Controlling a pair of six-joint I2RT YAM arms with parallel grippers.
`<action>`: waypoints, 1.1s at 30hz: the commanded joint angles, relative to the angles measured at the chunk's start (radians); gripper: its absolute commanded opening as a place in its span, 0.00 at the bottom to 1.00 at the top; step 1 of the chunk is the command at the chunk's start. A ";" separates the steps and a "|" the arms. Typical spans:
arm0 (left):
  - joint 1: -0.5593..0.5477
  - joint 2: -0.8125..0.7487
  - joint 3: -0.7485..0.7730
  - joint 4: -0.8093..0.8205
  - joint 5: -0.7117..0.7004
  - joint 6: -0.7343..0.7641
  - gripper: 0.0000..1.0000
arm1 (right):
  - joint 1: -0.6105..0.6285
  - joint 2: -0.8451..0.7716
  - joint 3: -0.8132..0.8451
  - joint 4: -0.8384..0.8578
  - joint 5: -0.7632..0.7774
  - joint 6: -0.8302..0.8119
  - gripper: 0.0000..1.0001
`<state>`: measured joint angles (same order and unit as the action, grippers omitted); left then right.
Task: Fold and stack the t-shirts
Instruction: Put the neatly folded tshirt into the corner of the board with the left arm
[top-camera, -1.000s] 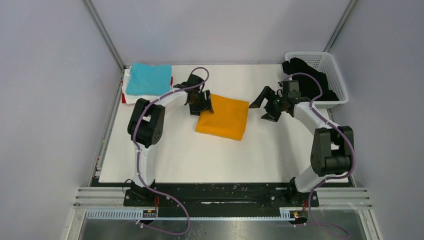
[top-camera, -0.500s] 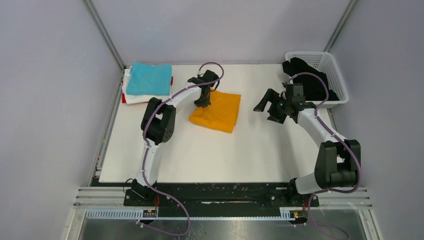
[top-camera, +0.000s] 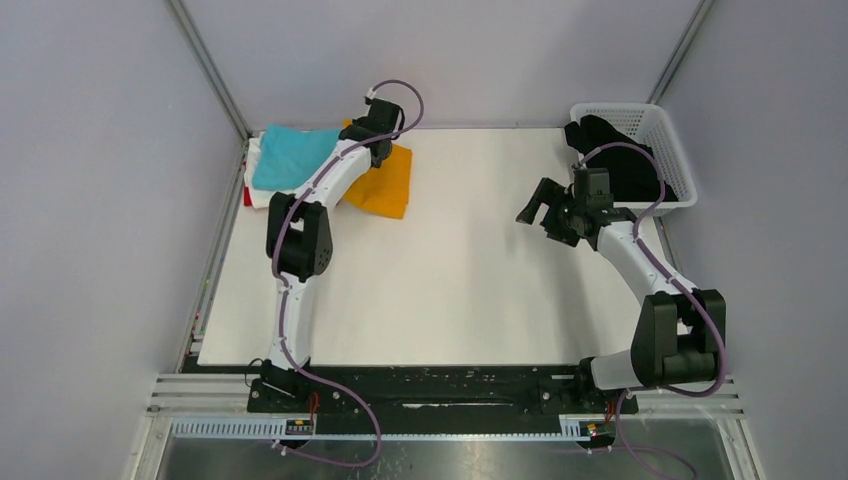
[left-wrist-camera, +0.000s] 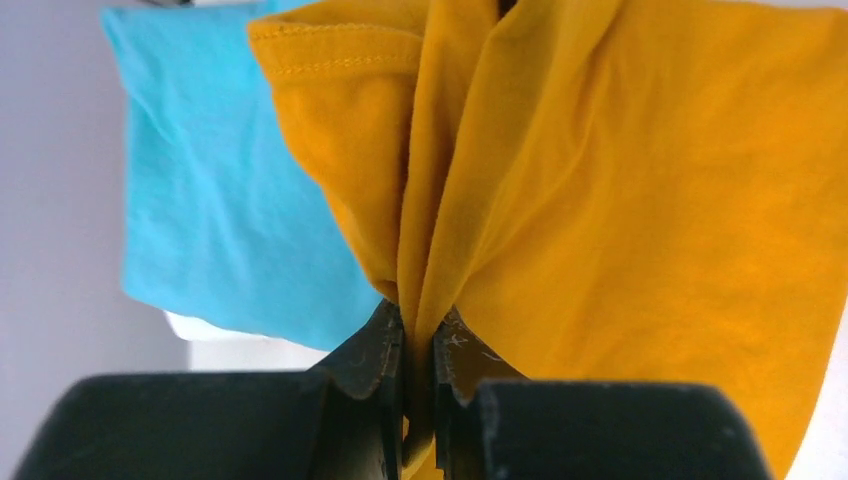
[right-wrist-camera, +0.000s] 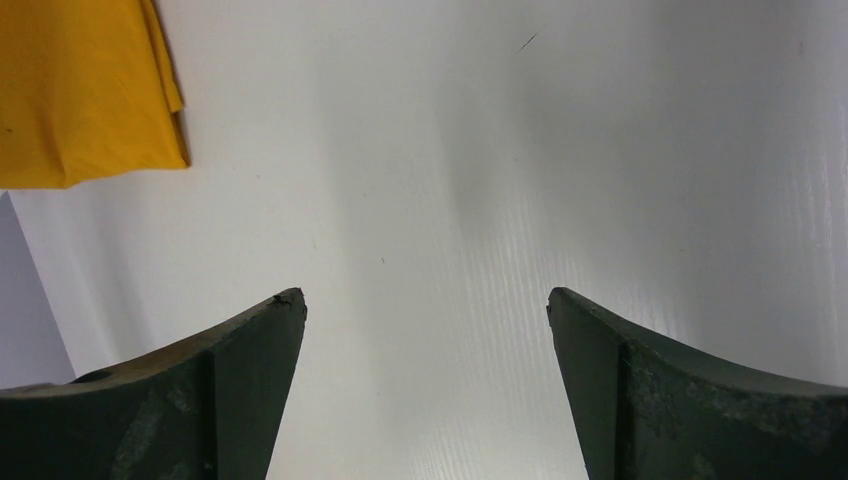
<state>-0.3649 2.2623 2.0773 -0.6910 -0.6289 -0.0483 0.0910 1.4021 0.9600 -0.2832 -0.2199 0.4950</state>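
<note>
My left gripper (left-wrist-camera: 418, 320) (top-camera: 372, 138) is shut on a bunched edge of the folded mustard-orange t-shirt (left-wrist-camera: 640, 200) (top-camera: 388, 180), which hangs lifted at the table's far left. Just beside it lies the stack of folded t-shirts: a turquoise t-shirt (top-camera: 292, 157) (left-wrist-camera: 215, 210) on top, with white cloth (top-camera: 262, 196) and a sliver of red under it. My right gripper (top-camera: 543, 208) (right-wrist-camera: 425, 305) hovers open over bare white table at the right, nothing between its fingers; a corner of the orange t-shirt (right-wrist-camera: 85, 95) shows at its upper left.
A white lattice basket (top-camera: 672, 140) holding dark cloth (top-camera: 610, 150) stands at the far right corner. Grey walls and metal frame posts close in the white table (top-camera: 460, 290) on three sides.
My left gripper closed on the orange t-shirt and carried it from the table's middle up and left to the stack. The right gripper drew back slightly to the right, still open.
</note>
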 joint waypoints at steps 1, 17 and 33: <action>0.014 -0.027 0.074 0.109 -0.112 0.234 0.00 | 0.004 0.033 0.026 -0.017 0.022 -0.024 0.99; 0.119 -0.073 0.261 0.039 0.034 0.224 0.00 | 0.004 0.062 0.043 -0.037 0.038 -0.022 0.99; 0.144 -0.168 0.341 -0.024 0.076 0.140 0.00 | 0.004 0.055 0.044 -0.049 0.045 -0.015 0.99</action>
<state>-0.2337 2.2116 2.3428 -0.7467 -0.5678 0.1318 0.0910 1.4601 0.9638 -0.3183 -0.1993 0.4892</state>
